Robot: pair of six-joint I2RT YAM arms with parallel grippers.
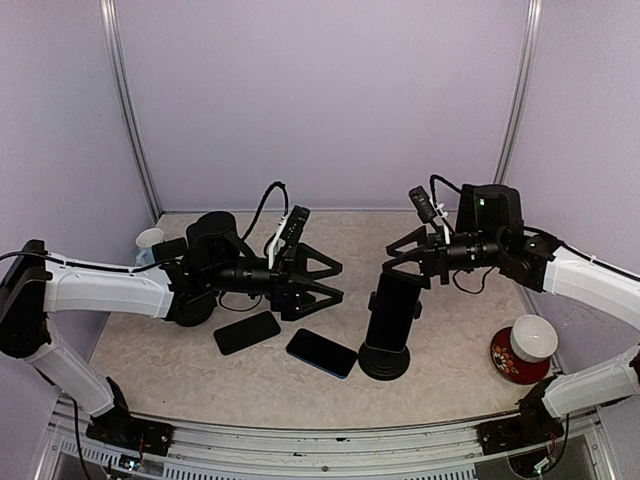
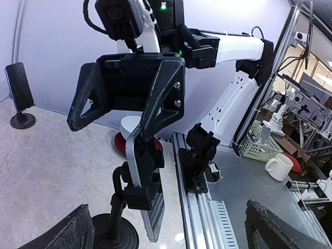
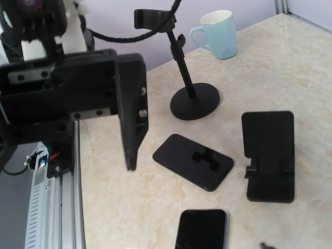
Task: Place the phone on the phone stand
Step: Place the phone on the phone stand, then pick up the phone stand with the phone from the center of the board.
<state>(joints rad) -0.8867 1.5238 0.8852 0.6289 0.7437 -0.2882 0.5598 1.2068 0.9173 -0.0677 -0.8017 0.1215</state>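
Looks like the release step – the phone (image 1: 393, 310) sits upright in the phone stand (image 1: 384, 362) right of desk (image 1: 455, 345) centre, right pincer (image 1: 390, 260) spread just over its top w/o pinching, left pincer (image 1: 340, 282) spread & idle – next calls for a straight lift-off, no bump.

We see bare table (image 1: 450, 395) between the upright phone stand (image 1: 384, 362) and the bowl (image 1: 533, 337) at right. Left of the stand, a dark phone (image 1: 322, 352) and a flat black plate (image 1: 247, 332) lie in the way near the left gripper (image 1: 341, 282).
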